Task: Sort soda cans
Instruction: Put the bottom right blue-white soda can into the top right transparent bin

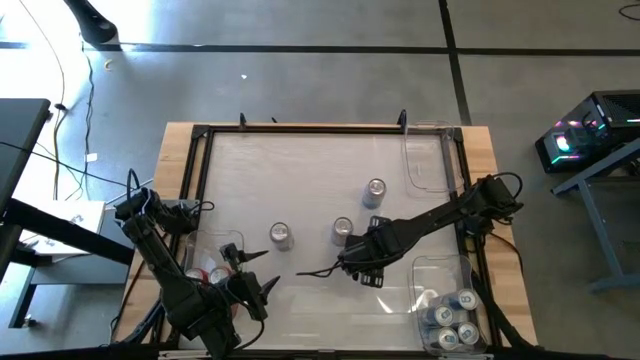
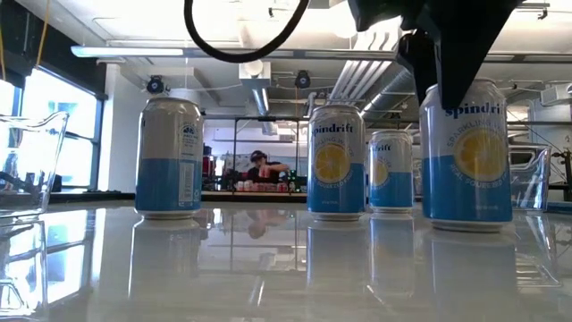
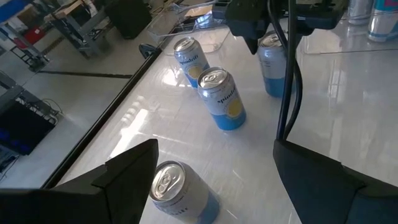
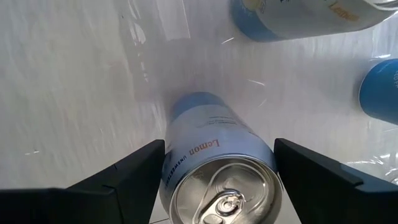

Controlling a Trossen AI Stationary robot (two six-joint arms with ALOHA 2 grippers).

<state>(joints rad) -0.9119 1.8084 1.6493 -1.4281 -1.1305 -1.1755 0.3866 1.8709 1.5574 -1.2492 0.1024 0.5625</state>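
Between the spread fingers of the right gripper (image 4: 217,180) stands an upright silver-blue can (image 4: 217,168), untouched; the left gripper (image 3: 214,180) is spread and empty.

Four silver-blue soda cans (image 2: 338,161) stand upright, spread across the white tabletop's middle. More silver-blue cans (image 1: 455,318) sit in the right bin, red cans (image 1: 203,274) in the left.

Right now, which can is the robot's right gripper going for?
Look at the middle of the white table, where four silver-blue lemon cans stand. One can sits between the right gripper's open fingers; the other three have no gripper over them.
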